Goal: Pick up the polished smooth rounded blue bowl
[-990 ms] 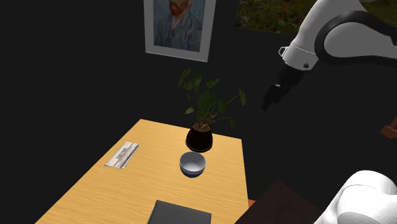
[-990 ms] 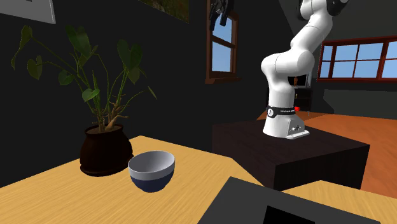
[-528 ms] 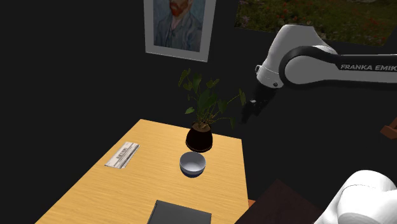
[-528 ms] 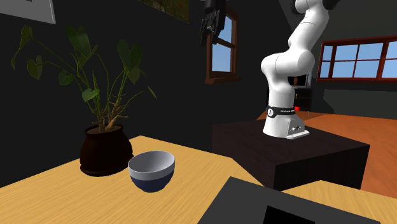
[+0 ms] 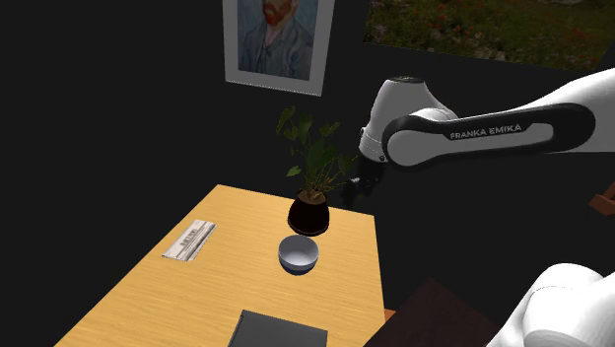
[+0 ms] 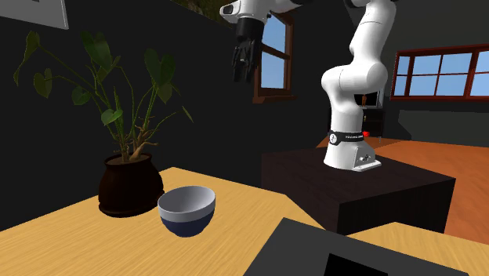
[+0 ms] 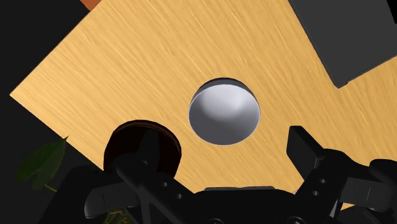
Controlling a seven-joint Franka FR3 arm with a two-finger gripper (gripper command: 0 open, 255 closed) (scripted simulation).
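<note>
A white Franka arm reaches out over a light wooden table, its black gripper hanging high in the air, level with the leaves of the potted plant and off to that plant's stand side. In the wrist view the gripper has its two fingers spread wide apart with the bowl between them on the tabletop far below.

The bowl, dark blue outside and pale grey-white within, sits upright on the table just beside the plant's dark round pot, close to it but not touching, as the wrist view shows where bowl and pot lie side by side with a strip of wood between. From the second exterior view the bowl stands to the pot's right.

A flat dark slab lies on the table beyond the bowl from the plant, well apart from the pot. A striped leaflet rests well off to the plant's left in the shoulder view. A framed portrait hangs on the dark wall above the plant's leaves. The arm's dark stand sits off the table's edge, on the far side of the bowl from the plant.
</note>
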